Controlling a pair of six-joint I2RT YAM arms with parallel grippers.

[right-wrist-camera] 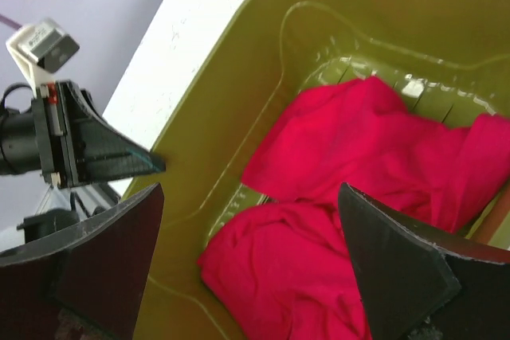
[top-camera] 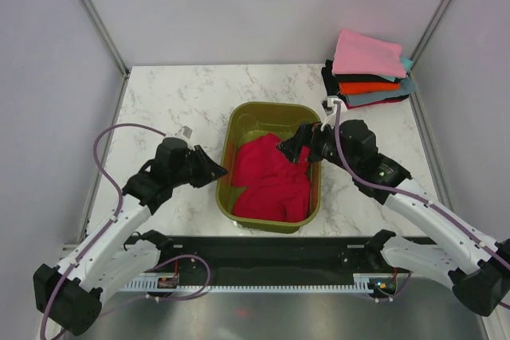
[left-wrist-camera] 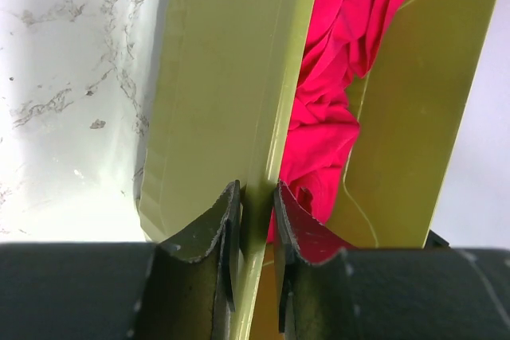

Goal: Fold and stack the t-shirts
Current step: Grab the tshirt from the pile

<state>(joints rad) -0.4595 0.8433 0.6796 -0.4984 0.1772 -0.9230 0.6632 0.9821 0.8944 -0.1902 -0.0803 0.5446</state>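
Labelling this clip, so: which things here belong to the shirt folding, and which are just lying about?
Job: red t-shirt, in the basket; folded stack, far right corner.
Lying about: basket; small grey bit on the table.

The right tool [top-camera: 293,149] hides part of the red t-shirt [top-camera: 271,182] while frame edges crop the basket [right-wrist-camera: 247,77].

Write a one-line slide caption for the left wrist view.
Left gripper pinches the olive basket wall, with the crimson t-shirt crumpled inside.
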